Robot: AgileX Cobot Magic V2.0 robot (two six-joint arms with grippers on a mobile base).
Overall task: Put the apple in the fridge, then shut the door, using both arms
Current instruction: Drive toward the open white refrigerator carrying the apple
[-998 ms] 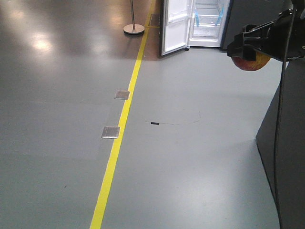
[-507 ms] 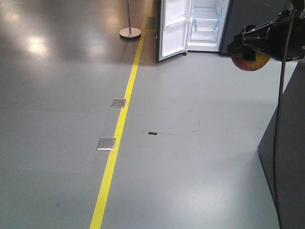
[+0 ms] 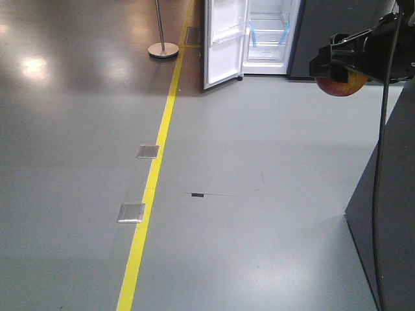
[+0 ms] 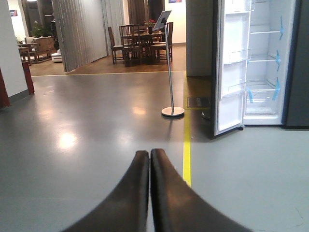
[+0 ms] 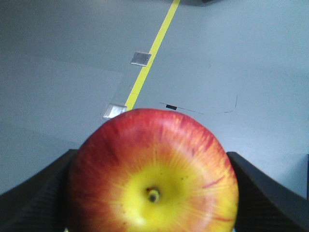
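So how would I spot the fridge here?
Follow the yellow floor line to its far end. Just right of it stands the fridge, door swung open. Its bright white inside with blue tape strips sets it apart from the dark panel beside it.

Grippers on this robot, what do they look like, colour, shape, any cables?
Both are matte black. The left gripper has two smooth curved fingers tapering to rounded tips. The right gripper looks blocky and angular, with a thin black cable beside it. No markings show.
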